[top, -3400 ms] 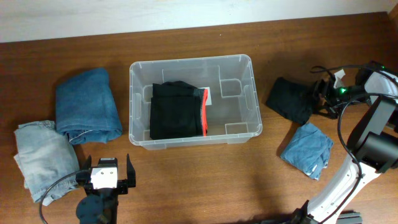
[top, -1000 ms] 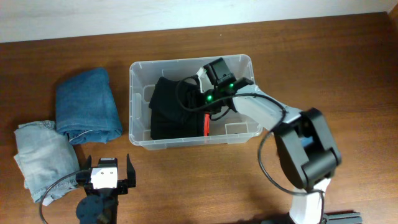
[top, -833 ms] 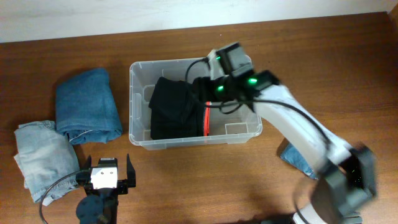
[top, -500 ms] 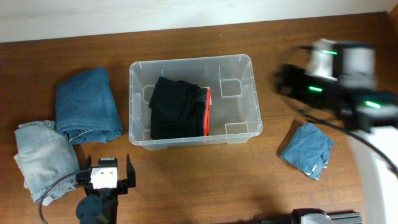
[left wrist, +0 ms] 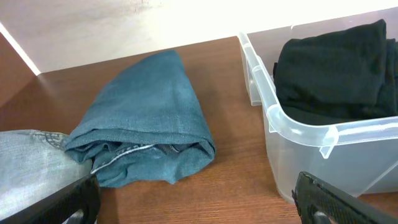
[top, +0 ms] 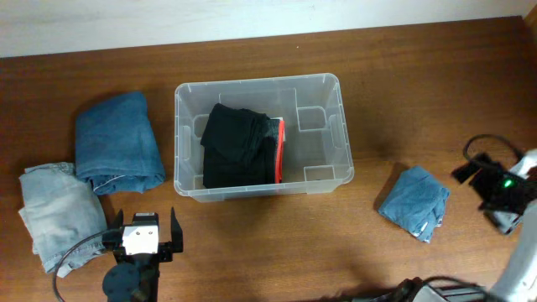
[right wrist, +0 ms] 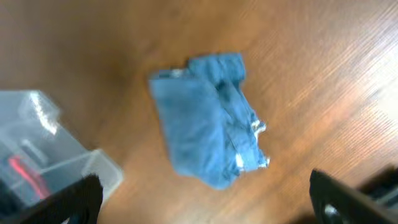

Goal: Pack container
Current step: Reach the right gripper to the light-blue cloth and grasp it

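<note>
While its fingers stand spread and empty, the right hand (right wrist: 202, 190) hovers just to the right of a folded blue cloth (right wrist: 208, 143), the container (top: 252, 83) beyond to its left; the left hand (left wrist: 196, 196), likewise spread, holds nothing.

Blues and black against brown wood grain.
Clear container (top: 181, 109); black garment (top: 237, 151) with a red edge stripe (top: 278, 153); mid-blue denim fold (top: 117, 138); pale washed-blue jeans (top: 52, 210); small dusty-blue cloth (top: 413, 201); reddish-brown grained tabletop (top: 403, 84).
</note>
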